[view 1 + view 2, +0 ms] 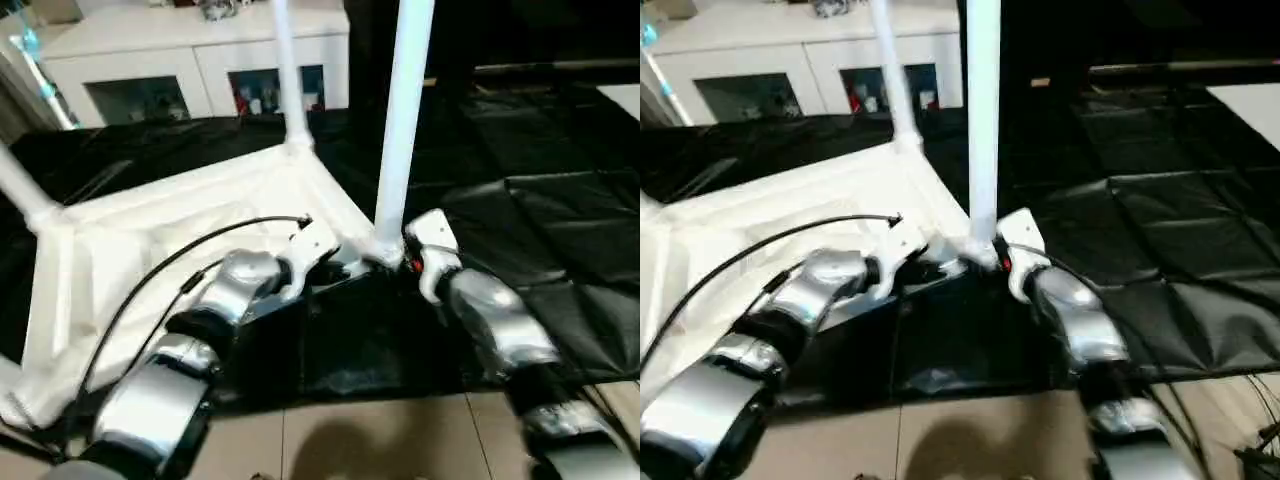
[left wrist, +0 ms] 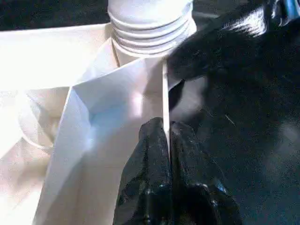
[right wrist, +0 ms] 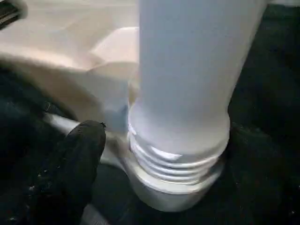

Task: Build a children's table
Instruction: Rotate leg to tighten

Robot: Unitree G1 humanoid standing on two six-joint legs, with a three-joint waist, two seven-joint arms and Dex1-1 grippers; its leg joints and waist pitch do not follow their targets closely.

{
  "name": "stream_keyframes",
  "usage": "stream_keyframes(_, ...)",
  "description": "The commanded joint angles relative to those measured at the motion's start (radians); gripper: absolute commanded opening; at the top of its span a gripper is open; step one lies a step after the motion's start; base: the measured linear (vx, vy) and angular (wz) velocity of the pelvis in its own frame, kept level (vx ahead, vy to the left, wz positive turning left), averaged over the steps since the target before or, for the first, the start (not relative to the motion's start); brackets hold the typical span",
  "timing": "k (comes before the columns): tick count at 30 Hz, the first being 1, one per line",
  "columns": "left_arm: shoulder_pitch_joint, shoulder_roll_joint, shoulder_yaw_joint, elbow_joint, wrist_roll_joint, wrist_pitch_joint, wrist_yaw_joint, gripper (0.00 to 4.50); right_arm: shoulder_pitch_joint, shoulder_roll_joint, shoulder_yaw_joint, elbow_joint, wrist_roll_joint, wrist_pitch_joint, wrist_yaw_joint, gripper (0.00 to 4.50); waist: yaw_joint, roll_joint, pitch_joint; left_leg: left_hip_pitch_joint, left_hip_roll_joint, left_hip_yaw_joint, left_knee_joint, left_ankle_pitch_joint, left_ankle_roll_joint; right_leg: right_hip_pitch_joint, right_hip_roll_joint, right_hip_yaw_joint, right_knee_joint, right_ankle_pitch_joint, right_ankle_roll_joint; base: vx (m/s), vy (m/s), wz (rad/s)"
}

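The children's table top (image 1: 150,230) lies upside down on the black-covered work table. Three white legs stand up from its corner sockets: the near leg (image 1: 405,120), a far one (image 1: 288,70) and one at the left (image 1: 20,185). My left gripper (image 2: 168,140) is shut on the top's thin raised rim (image 2: 165,89), just beside the near corner socket. My right gripper (image 1: 412,252) stands open at the threaded base of the near leg (image 3: 183,93). One black finger (image 3: 75,159) sits a little apart from the leg, and the other shows dark on the leg's opposite side.
A white glass-door cabinet (image 1: 190,60) stands behind the work table. Wrinkled black cover (image 1: 540,220) spreads to the right. A black cable (image 1: 170,265) arcs over my left forearm. Tan floor (image 1: 380,440) lies below the table's near edge.
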Motion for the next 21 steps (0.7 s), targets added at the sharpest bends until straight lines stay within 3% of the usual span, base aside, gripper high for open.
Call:
stream_keyframes(1, 0.027, 0.017, -0.019, -0.039, -0.034, -0.042, -0.113, 0.00, 0.005, -0.019, 0.020, -0.053, 0.021, -0.008, 0.084, 4.15, 0.007, -0.018, -0.072, 0.015, 0.040, -0.019, -0.060, -0.210, 0.116, 0.052, -0.055, 0.030, -0.061, -0.218, -0.246, 0.000, 0.000, 0.00)
stream_keyframes(6, 0.059, 0.053, -0.014, -0.087, -0.063, -0.032, -0.206, 0.00, 0.024, -0.054, 0.012, -0.095, 0.057, 0.002, 0.151, 4.15, 0.011, -0.021, -0.070, 0.019, 0.042, -0.019, -0.065, -0.238, 0.089, 0.048, -0.055, 0.032, -0.061, -0.244, -0.250, 0.000, 0.000, 0.00)
stream_keyframes(12, 0.085, 0.075, 0.001, -0.116, -0.070, -0.022, -0.229, 0.00, 0.046, -0.074, 0.025, -0.131, 0.074, 0.027, 0.223, 4.15, 0.014, -0.024, -0.070, 0.016, 0.042, -0.018, -0.065, -0.222, 0.091, 0.048, -0.056, 0.033, -0.059, -0.237, -0.247, 0.000, 0.000, 0.00)
stream_keyframes(16, 0.091, 0.077, 0.004, -0.128, -0.071, -0.014, -0.231, 0.00, 0.041, -0.069, 0.022, -0.124, 0.075, 0.032, 0.227, 3.79, 0.012, -0.023, -0.068, 0.017, 0.041, -0.019, -0.067, -0.237, 0.078, 0.046, -0.056, 0.033, -0.064, -0.283, -0.233, 0.000, 0.000, 0.00)
stream_keyframes(21, 0.093, 0.073, 0.005, -0.135, -0.069, -0.007, -0.225, 0.00, 0.044, -0.075, 0.027, -0.131, 0.079, 0.037, 0.230, 3.34, 0.011, -0.024, -0.070, 0.017, 0.041, -0.019, -0.065, -0.222, 0.082, 0.046, -0.055, 0.033, -0.061, -0.259, -0.236, 0.000, 0.000, 0.00)
